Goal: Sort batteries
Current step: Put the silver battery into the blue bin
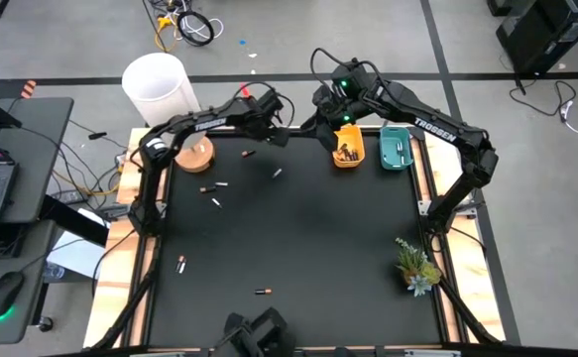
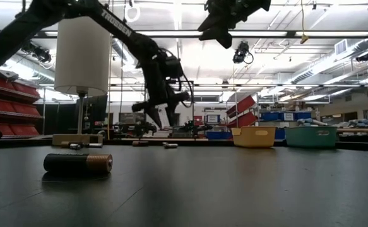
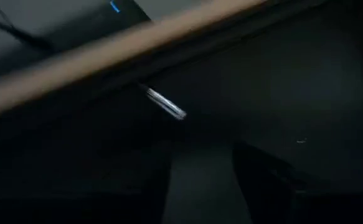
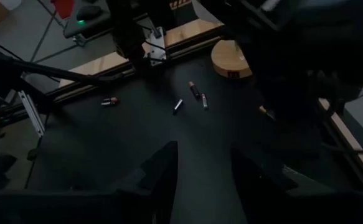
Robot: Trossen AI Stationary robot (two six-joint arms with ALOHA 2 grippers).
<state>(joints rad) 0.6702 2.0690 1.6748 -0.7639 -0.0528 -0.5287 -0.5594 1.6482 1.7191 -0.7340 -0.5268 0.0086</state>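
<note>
High view: the left gripper (image 1: 281, 134) hangs near the mat's (image 1: 298, 248) far edge, fingers apart, nothing between them; a silver battery (image 3: 166, 103) lies just ahead. The right gripper (image 1: 328, 124) hovers beside the yellow tray (image 1: 348, 159), fingers apart, empty. Batteries (image 1: 215, 194) lie scattered on the mat, some already in both trays.

Matt black table (image 1: 298, 238), wooden rim (image 1: 120, 228)

Black table (image 1: 298, 238) edged in pale wood. Scattered batteries (image 1: 215, 194) on its left and near parts. Yellow tray (image 1: 348, 149), teal tray (image 1: 397, 149) far right; wooden disc (image 1: 194, 155) far left; small plant (image 1: 417, 266) near right.
</note>
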